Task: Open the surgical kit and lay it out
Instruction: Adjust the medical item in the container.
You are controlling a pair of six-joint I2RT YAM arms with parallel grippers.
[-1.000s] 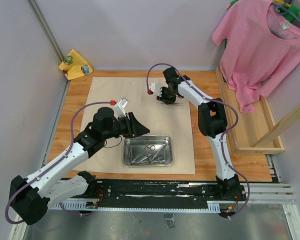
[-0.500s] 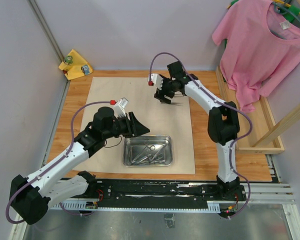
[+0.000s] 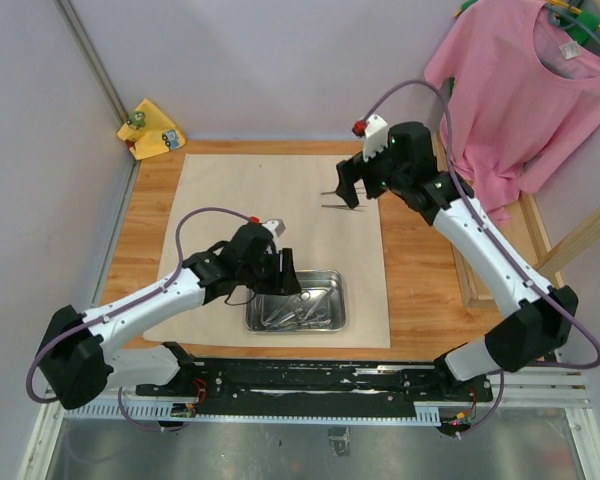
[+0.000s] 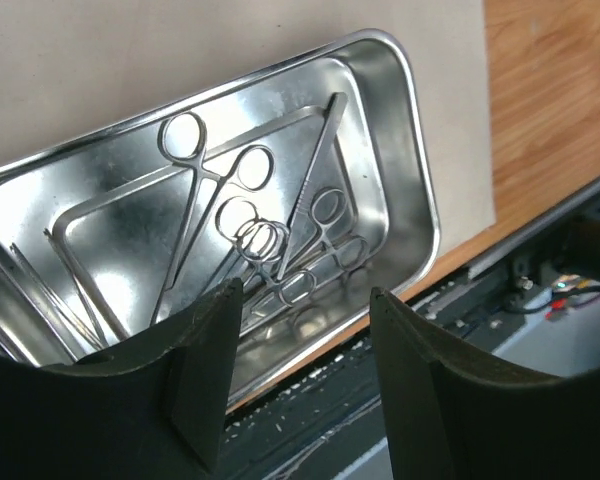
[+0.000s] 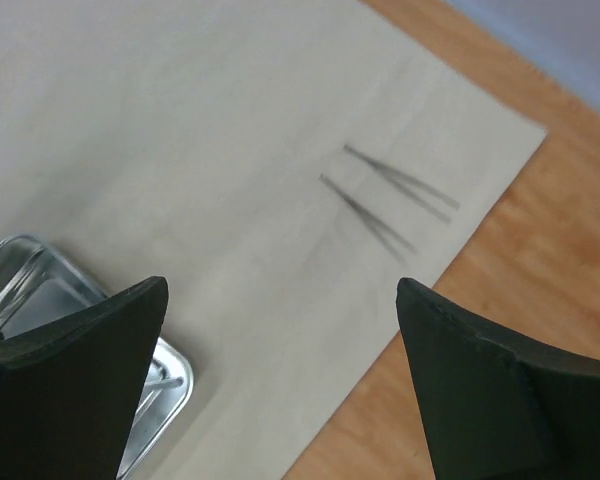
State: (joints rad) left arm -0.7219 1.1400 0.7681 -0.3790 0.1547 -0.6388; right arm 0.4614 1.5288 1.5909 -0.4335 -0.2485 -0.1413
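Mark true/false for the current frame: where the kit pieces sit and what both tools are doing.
1. Two slim steel tweezers lie on the beige cloth wrap, outside the tray. True.
2. The right tool is shut on a tweezer. False: its jaws stand wide open and empty above the tweezers.
3. Ring-handled steel forceps lie in the shiny rectangular steel tray. True.
4. The left tool hovers over the tweezers on the wrap. False: it hangs over the tray, jaws open.
5. The pink T-shirt lies on the wrap. False: it hangs at the far right.
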